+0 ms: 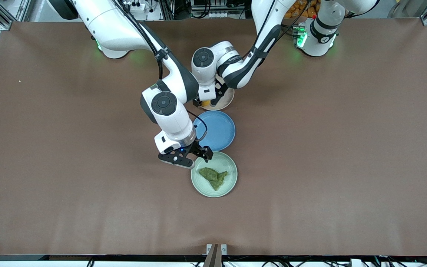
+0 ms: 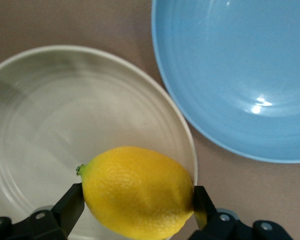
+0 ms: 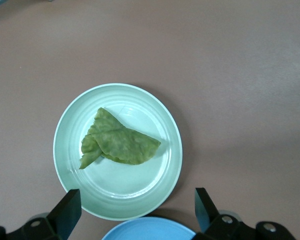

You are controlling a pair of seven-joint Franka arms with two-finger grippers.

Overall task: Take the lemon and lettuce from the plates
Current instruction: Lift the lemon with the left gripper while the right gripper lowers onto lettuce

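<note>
Presently on the brown table (image 1: 328, 148), listed from the right arm's end across to the left arm's:

Right gripper (image 1: 185, 157): hangs over the edge of the mint green plate (image 1: 224, 187), where that plate meets the blue one. Fingers (image 3: 67, 210) spread wide, nothing between them.

Lettuce (image 1: 213, 177): one wrinkled dark green piece, folded to a rough triangle, lying flat in the middle of the mint green plate (image 3: 155, 195); seen also from the right wrist (image 3: 117, 142). Not touched by either gripper.

Blue plate (image 1: 219, 129): bare, between the other two plates, its rim close to each; farther from the front camera than the mint green one.

Beige plate (image 1: 225, 104): farthest of the three from the front camera, largely covered by the left arm's hand.

Left gripper (image 2: 138, 205): low over the beige plate (image 2: 50, 115), fingers (image 2: 70, 202) closed against both sides of the lemon.

Lemon (image 2: 137, 192): bright yellow, oval, green stem nub at one tip, clamped in the left gripper over the plate's rim beside the blue plate (image 2: 230, 75).
</note>
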